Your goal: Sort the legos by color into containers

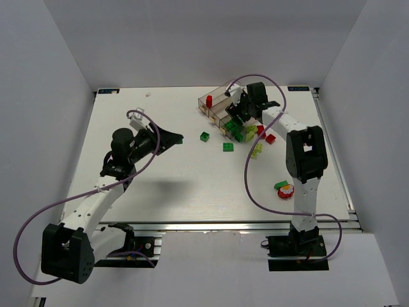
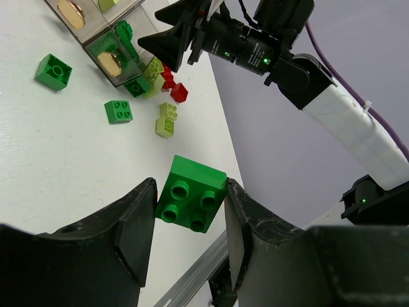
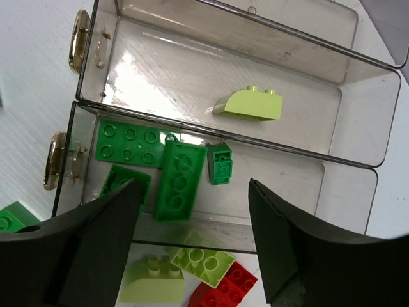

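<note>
Sort roughly a third done, judging by what lies where. In the clear three-compartment tray (image 3: 166,77):
- nearest compartment: 4 dark green pieces (image 3: 179,179)
- middle compartment: 1 lime sloped brick (image 3: 250,104)
- far compartment: 1 red brick (image 1: 209,100), as far as the top view shows

Right pincer (image 3: 192,185) is spread, nothing between its fingers, hanging right over the tray's green compartment. Left pincer (image 2: 190,192) is pinching a dark green 2x2 brick (image 2: 190,203), up off the table (image 1: 160,179), well left of the tray.

Left to sort, loose just beside the tray:
- at least 3 dark green loose bricks (image 2: 119,110)
- 4 lime loose bricks (image 2: 169,110)
- 2 red loose bricks (image 2: 179,91)

The heap overlaps, so the exact count is unclear. One more green piece (image 1: 280,185) lies well apart from the tray, toward the arm bases.
</note>
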You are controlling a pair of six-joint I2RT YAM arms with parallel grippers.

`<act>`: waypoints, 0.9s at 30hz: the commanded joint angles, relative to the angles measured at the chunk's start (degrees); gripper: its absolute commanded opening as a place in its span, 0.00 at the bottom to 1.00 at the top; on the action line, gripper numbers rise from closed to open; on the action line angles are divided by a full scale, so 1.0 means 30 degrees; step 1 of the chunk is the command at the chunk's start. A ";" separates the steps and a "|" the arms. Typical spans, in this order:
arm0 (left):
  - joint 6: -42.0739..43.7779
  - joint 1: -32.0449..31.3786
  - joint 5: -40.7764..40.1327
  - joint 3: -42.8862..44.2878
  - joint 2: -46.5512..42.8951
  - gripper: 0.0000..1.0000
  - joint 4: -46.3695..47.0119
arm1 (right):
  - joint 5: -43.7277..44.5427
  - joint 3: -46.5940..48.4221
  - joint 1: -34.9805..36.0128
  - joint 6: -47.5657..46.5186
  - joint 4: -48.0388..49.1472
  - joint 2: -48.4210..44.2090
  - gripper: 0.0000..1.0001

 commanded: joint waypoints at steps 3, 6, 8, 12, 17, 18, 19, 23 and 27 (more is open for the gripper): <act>0.0379 -0.0182 -0.0186 0.1022 0.0476 0.02 -0.0313 | -0.0988 0.0781 -0.0292 0.0706 0.0240 -0.0718 0.74; 0.1284 -0.0999 -0.0711 0.2425 0.1645 0.03 -0.1364 | -0.1864 0.0635 -0.0468 0.1058 -0.0198 -0.1742 0.85; 0.1638 -0.1380 -0.1005 0.3043 0.2230 0.04 -0.1804 | -0.2654 0.0343 -0.0614 0.0798 -0.0463 -0.2996 0.89; 0.2400 -0.2436 -0.1708 0.4887 0.4194 0.05 -0.2568 | -0.6951 -0.1380 -0.1812 0.1262 -0.0290 -0.5432 0.89; 0.3571 -0.3697 -0.2616 0.8280 0.7036 0.05 -0.3624 | -1.1150 -0.2557 -0.2899 0.1821 -0.0961 -0.7748 0.61; 0.3689 -0.3843 -0.2763 0.8754 0.7969 0.05 -0.4147 | -1.1939 -0.3168 -0.3016 0.1908 -0.1049 -0.8070 0.49; 0.3951 -0.4019 -0.2910 0.9194 0.8413 0.05 -0.4413 | -1.2208 -0.3522 -0.3075 0.1938 -0.1050 -0.8798 0.11; 0.4509 -0.4342 -0.3408 1.1566 1.0669 0.05 -0.5176 | -1.2240 -0.5719 -0.3134 0.2640 -0.0204 -1.0765 0.00; 0.5008 -0.4635 -0.4053 1.3911 1.2807 0.05 -0.5704 | -1.2677 -0.5988 -0.3222 0.2641 -0.1423 -1.1530 0.12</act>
